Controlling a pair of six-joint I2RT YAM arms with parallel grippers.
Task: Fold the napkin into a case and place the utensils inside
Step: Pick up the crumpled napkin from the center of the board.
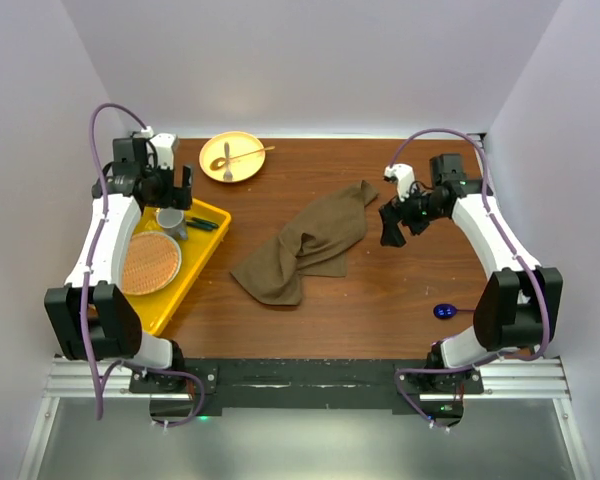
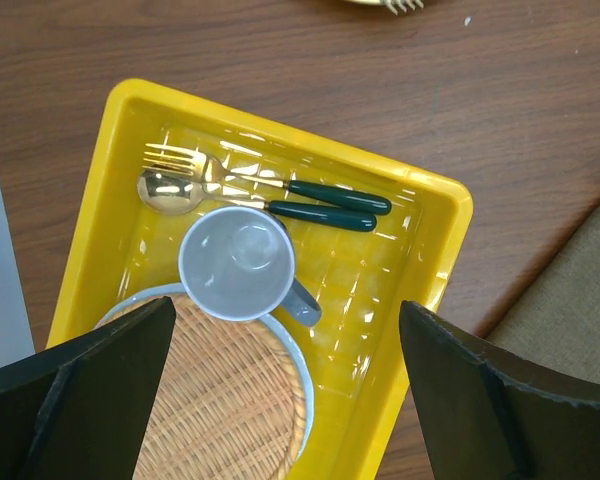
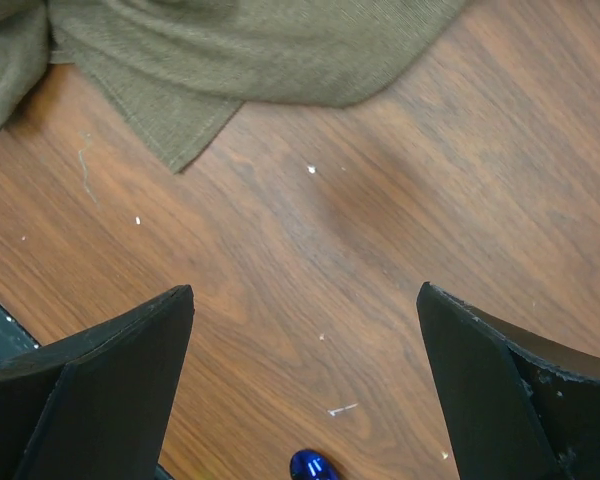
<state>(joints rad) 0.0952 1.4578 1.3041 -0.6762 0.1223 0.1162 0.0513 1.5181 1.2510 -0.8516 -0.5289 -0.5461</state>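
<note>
The olive-brown napkin (image 1: 305, 245) lies crumpled in the middle of the table; no folded case shows. Its edge shows in the right wrist view (image 3: 210, 50) and the left wrist view (image 2: 580, 290). A glossy blue spoon (image 1: 446, 311) lies near the right arm's base, its tip in the right wrist view (image 3: 313, 466). A gold fork (image 2: 270, 180) and gold spoon (image 2: 250, 203) with dark green handles lie in the yellow tray (image 2: 450, 250). My left gripper (image 1: 170, 190) is open above the tray. My right gripper (image 1: 392, 222) is open above bare wood, right of the napkin.
The tray (image 1: 208, 262) also holds a grey mug (image 2: 238, 265) and a woven tan mat (image 1: 150, 262) on a pale plate. A yellow plate (image 1: 230, 157) with a fork-like utensil sits at the back. White walls enclose the table.
</note>
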